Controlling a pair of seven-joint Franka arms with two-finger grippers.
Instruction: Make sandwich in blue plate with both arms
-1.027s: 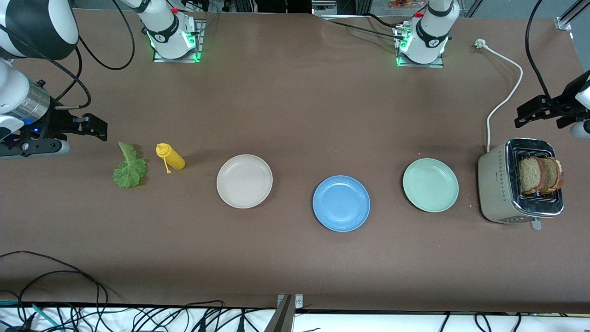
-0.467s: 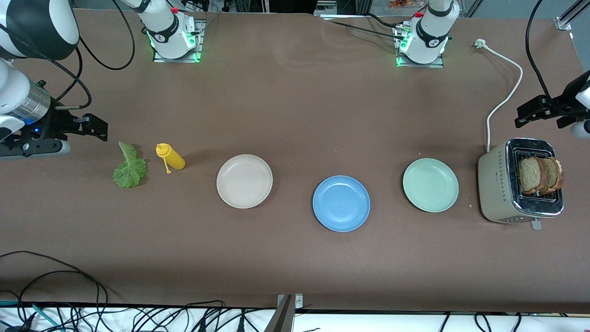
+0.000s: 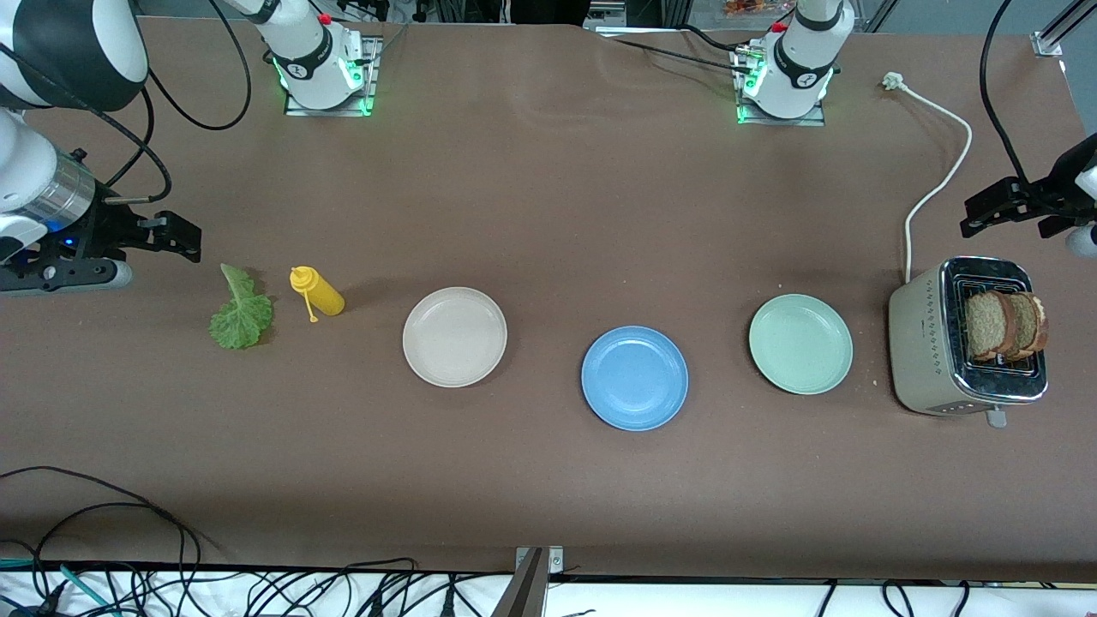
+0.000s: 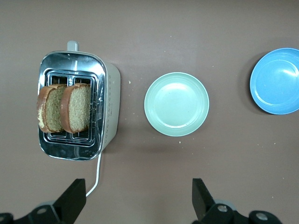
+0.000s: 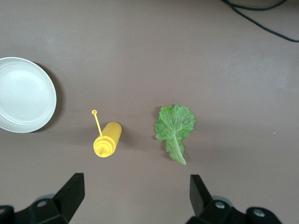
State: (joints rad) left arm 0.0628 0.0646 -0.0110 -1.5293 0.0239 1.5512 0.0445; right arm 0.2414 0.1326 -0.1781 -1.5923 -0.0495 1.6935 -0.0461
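Brown cloth covers the table (image 3: 548, 480), and the blue plate (image 3: 634, 378) lies bare on it near the middle, nearer to the front camera than the plates on either side of it. A mint-green plate (image 3: 800, 344) sits beside it toward the left arm's end; a cream-white plate (image 3: 454, 337) sits beside it toward the right arm's end.

Left gripper (image 4: 138, 200): hovers above the cloth close to the toaster (image 3: 930, 351), which stands at the left arm's end of the table. Its fingers (image 4: 74, 198) are spread wide and grasp nothing — bare cloth shows between them. Two bread slices (image 3: 1004, 324) stand upright side by side in the toaster's slots, touching each other, with their tops clear of the slots.

Right gripper (image 5: 135, 198): hovers above the cloth at the right arm's end of the table, close to the lettuce leaf (image 3: 241, 314). Its fingers (image 5: 72, 191) are likewise spread wide and carry nothing.

The lettuce leaf lies flat on the cloth. A yellow squeeze bottle (image 3: 319, 292) lies on its side just beside the leaf — between the leaf and the cream-white plate, apart from both.
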